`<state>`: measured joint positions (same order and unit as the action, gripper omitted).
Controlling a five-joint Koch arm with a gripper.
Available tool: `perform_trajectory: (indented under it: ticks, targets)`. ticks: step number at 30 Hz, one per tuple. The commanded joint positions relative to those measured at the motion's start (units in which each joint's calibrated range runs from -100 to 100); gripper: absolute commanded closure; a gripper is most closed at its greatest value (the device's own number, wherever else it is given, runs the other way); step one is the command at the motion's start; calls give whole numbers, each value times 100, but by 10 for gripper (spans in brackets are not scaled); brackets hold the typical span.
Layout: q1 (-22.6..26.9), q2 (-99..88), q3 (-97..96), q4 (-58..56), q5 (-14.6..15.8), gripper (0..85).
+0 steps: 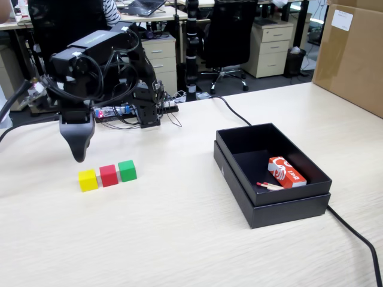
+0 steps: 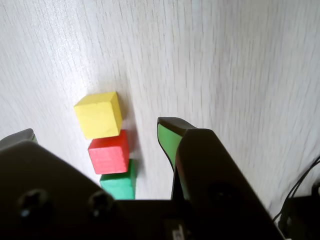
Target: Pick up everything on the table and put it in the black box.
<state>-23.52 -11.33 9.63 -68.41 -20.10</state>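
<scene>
Yellow cube [image 1: 88,180], red cube [image 1: 108,175], green cube [image 1: 127,170] sat touching, row running left-right in fixed view; gripper [image 1: 79,156] hovered above, jaws parted, empty; green cube half-hidden in wrist view.

Matchbox [image 1: 287,171], red-and-white, far right of gripper, matchsticks [image 1: 270,186] just beside it. Brown carton [image 1: 353,57] further right, behind. Black cable [image 1: 356,238] trails right. Office chair [image 1: 227,36] beyond.

3 cubes [image 1: 108,174] touching in row, bare table [image 1: 179,239] around
</scene>
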Motion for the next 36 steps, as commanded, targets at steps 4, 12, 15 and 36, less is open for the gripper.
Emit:
perform_trajectory:
  ticks: [4, 12, 15, 36]
  targets:
    - [24, 702, 642, 167, 39, 383]
    - [112, 1643, 868, 271, 137, 394]
    - [112, 1896, 932, 392, 137, 406]
    - [93, 2378, 1258, 582, 234, 846]
